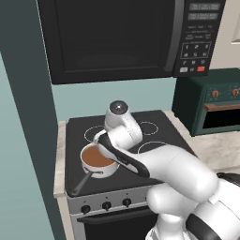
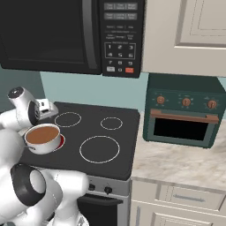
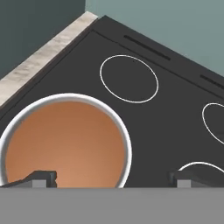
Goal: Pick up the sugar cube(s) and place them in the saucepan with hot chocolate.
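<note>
The saucepan (image 1: 101, 169) stands on the front left burner of the black cooktop (image 1: 154, 123), its thin dark handle (image 1: 82, 183) pointing toward the front edge. Hot chocolate (image 1: 96, 158) fills it as a flat reddish-brown disc. The saucepan (image 2: 44, 145) and hot chocolate (image 2: 43, 133) also appear from the right, and close up in the hand view as saucepan (image 3: 125, 142) and hot chocolate (image 3: 65, 144). My gripper (image 3: 113, 178) hovers just above the pan, open, with nothing between its fingertips (image 3: 42, 177). The sugar cubes are out of view.
Burner rings (image 2: 99, 148) mark the cooktop's right half. A black microwave (image 2: 66, 35) hangs low over the stove. A dark green toaster oven (image 2: 183, 117) sits on the marble counter (image 2: 176, 167) to the right. A dark wall panel (image 1: 28, 117) borders the stove's left side.
</note>
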